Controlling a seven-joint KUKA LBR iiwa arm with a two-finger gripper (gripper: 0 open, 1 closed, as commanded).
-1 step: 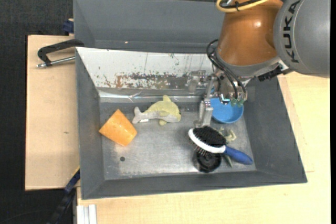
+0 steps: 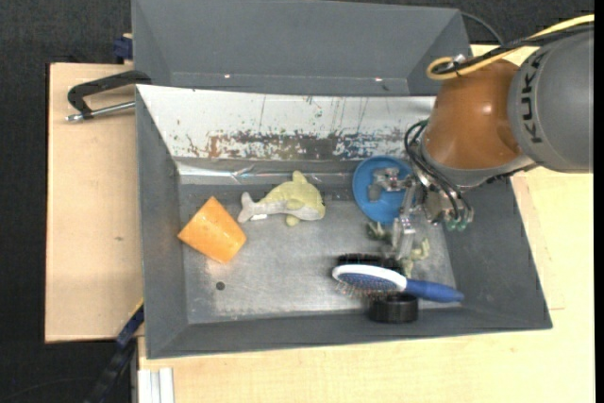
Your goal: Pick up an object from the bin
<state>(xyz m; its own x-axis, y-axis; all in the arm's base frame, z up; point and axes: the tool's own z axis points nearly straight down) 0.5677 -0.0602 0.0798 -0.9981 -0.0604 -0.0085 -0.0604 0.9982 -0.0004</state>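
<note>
Grey metal bin (image 2: 160,231) on a pale worktop (image 2: 90,203). Nearest, a black cap (image 2: 392,308) touches the blue-and-white brush (image 2: 382,278). Just beyond the brush hang the jaws, released or clenched I cannot tell. Left of the brush lie an orange wedge (image 2: 213,229) and a yellow toy (image 2: 288,201); beyond it, a blue disc (image 2: 377,184). The arm (image 2: 566,109) reads "KUK"

"KUKA" — on the grey arm (image 2: 564,104)

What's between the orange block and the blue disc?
In the camera view, a pale yellow toy animal lies on the bin floor between the orange block and the blue disc.
</note>
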